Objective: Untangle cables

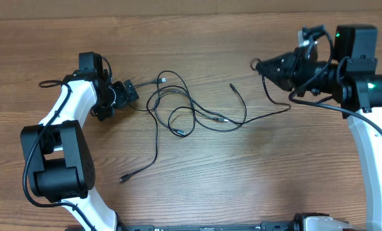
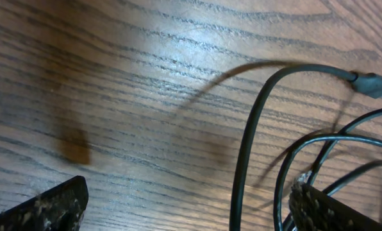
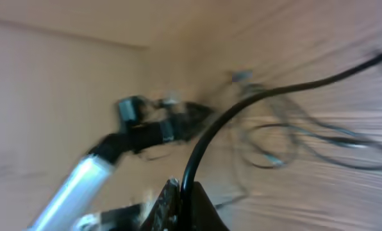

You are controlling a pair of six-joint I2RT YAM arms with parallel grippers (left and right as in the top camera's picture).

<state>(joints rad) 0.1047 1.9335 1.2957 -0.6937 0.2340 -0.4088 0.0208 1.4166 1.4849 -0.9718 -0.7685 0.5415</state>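
Cables (image 1: pixel 156 138) lie in tangled loops mid-desk (image 1: pixel 255 183). We see the left gripper (image 1: pixel 132 91) spread wide and empty at the tangle's left edge, 1 loop just beside its fingers (image 2: pixel 325 208). Toward the far right corner, the right gripper (image 1: pixel 257 64) is clamped on 1 strand.

Counter (image 1: pixel 242 186): brown wood-grain surface with long streaks running left to right, no breaks or chips visible. It fills nearly the whole overhead view.

Far edge: a paler strip (image 1: pixel 43 8) lies beyond the counter along the top left of the overhead view; its nature cannot be told.

Near edge: a black bar (image 1: pixel 210 227) runs along the bottom of the overhead view.

Surface marks, left wrist view: one dark brownish patch (image 2: pixel 75 146) on the grain and a pale sheen (image 2: pixel 197 35) of reflected light above it.

Right wrist view: heavily blurred; a plain pale wall (image 3: pixel 50 90) stands on the left.
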